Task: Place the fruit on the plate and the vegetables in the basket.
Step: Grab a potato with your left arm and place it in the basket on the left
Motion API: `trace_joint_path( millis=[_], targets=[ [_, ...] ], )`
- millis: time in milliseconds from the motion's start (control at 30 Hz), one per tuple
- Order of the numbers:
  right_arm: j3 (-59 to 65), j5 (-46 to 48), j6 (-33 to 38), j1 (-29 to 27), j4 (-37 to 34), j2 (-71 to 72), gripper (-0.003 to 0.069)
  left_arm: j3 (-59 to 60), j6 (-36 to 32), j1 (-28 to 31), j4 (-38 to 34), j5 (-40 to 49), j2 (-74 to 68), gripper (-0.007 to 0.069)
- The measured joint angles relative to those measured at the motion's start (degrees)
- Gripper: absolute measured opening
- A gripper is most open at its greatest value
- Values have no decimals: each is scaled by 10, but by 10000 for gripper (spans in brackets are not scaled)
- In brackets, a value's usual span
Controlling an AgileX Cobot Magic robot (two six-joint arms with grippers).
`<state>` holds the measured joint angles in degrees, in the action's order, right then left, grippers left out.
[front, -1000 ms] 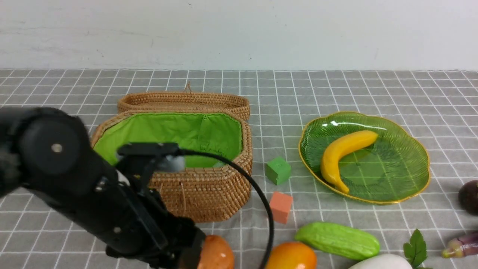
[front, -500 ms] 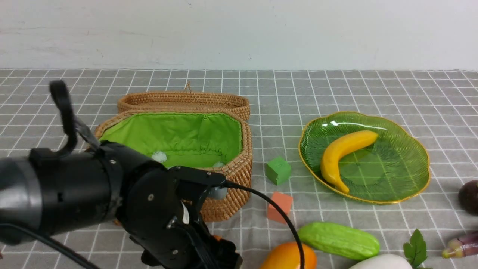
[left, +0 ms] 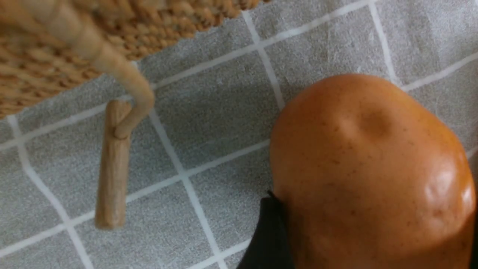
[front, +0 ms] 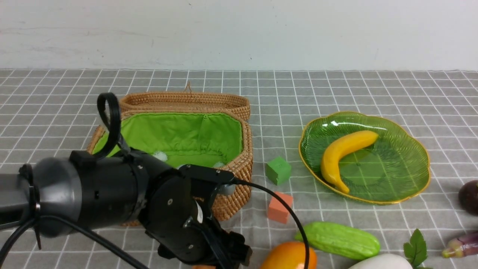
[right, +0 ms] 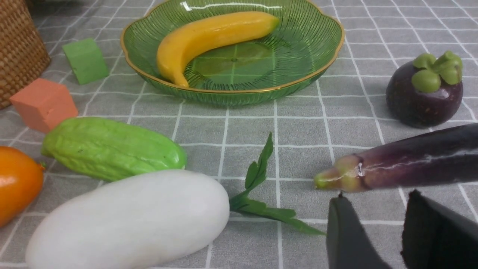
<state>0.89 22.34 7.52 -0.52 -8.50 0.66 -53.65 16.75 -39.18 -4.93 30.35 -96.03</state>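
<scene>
The left claw (left: 371, 243) straddles the potato (left: 369, 164) on the desk, just near of the basket (front: 233, 175). Its jaws stand wide; whether they press on the potato cannot be told. The basket's opening lies farther off and higher. The right claw (right: 388, 239) is part open and empty beside the eggplant (right: 410, 160). No writing is legible.

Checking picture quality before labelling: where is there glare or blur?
Front view: sharp, evenly lit, white glare streaks at the far side of the plate. Left wrist view: the basket weave is out of focus up close, a bright highlight on the potato. Right wrist view: crisp, with small glints on the mangosteen and eggplant.
</scene>
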Motion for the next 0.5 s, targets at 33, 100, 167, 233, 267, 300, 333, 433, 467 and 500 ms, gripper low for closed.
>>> trace_joint_path(
  millis=[33, 100, 167, 233, 267, 300, 333, 433, 467, 500],
  targets=[
    [0, 0, 0, 0, 0, 0, 241, 0, -1, 0, 0, 1, 0, 576],
    [0, 0, 0, 0, 0, 0, 241, 0, -1, 0, 0, 3, 0, 576],
    [0, 0, 0, 0, 0, 0, 241, -1, -2, 0, 0, 7, 0, 576],
    [0, 0, 0, 0, 0, 0, 241, -1, -2, 0, 0, 11, 1, 576],
    [0, 0, 0, 0, 0, 0, 241, -1, -2, 0, 0, 14, 2, 576],
    [0, 0, 0, 0, 0, 0, 241, -1, -2, 0, 0, 17, 5, 576],
    [0, 0, 0, 0, 0, 0, 241, -1, -2, 0, 0, 20, 5, 576],
    [0, 0, 0, 0, 0, 0, 241, 2, -8, 0, 2, 57, 24, 576],
    [0, 0, 0, 0, 0, 0, 241, 6, -14, 0, 6, 92, 41, 576],
    [0, 0, 0, 0, 0, 0, 241, 8, -18, 0, 7, 108, 60, 576]
  ],
)
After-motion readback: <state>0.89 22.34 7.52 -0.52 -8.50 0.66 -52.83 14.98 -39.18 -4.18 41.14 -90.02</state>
